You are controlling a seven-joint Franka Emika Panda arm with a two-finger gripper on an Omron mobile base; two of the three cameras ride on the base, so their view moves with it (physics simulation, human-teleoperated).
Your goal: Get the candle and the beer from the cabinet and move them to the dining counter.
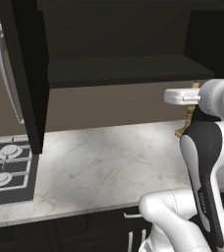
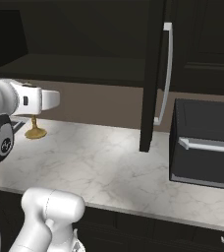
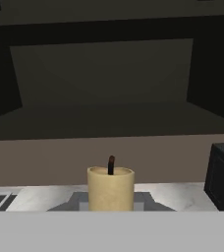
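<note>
My gripper [image 2: 34, 117] is shut on the candle [image 2: 35, 131], a slim tan-gold candlestick with a flared base. Its base [image 1: 181, 131] hangs in the air, well in front of the back wall. In the hand view the candle's cream top and dark wick [image 3: 110, 189] rise right between my fingertips [image 3: 110, 203]. The cabinet [image 1: 124, 69] above stands open, with dark shelves that look bare. Its left door [image 1: 25, 74] and right door [image 2: 151, 74] swing out over the worktop. The beer and the dining counter are out of view.
A gas hob [image 1: 6, 167] sits at the left end of the marble worktop [image 1: 109, 162]. A black box appliance with a silver bar handle [image 2: 207, 142] stands at the right. Low drawer fronts [image 1: 84, 226] run below the front edge.
</note>
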